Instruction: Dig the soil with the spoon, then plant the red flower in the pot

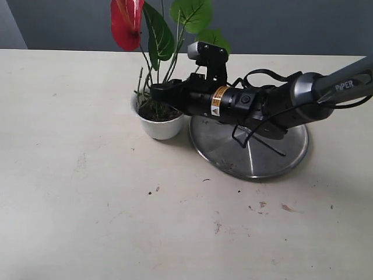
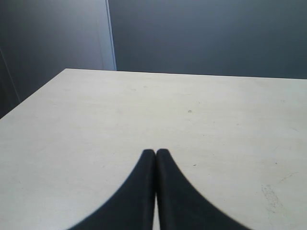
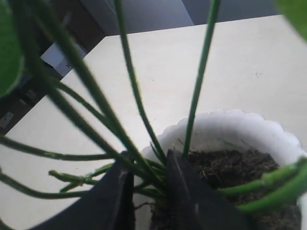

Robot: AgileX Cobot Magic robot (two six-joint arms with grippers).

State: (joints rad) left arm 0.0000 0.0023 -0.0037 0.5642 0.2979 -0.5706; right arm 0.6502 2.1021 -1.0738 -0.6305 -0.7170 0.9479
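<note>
The red flower (image 1: 127, 23) stands upright in the small white pot (image 1: 160, 127), its green stems (image 3: 128, 81) going down into dark soil (image 3: 225, 167). My right gripper (image 1: 158, 93) reaches in from the right at the pot's rim. In the right wrist view its gripper (image 3: 149, 155) is closed on the stem bundle at the base, just above the soil (image 1: 158, 114) and the pot's scalloped edge (image 3: 240, 124). My left gripper (image 2: 156, 151) is shut and empty over bare table; it does not show in the exterior view. The spoon lies on the steel plate, partly hidden by the right arm.
A large round steel plate (image 1: 274, 157) with soil crumbs lies right of the pot, partly under the right arm. Specks of soil dot the table (image 1: 87, 204) in front of the plate. The table's far edge meets a dark wall.
</note>
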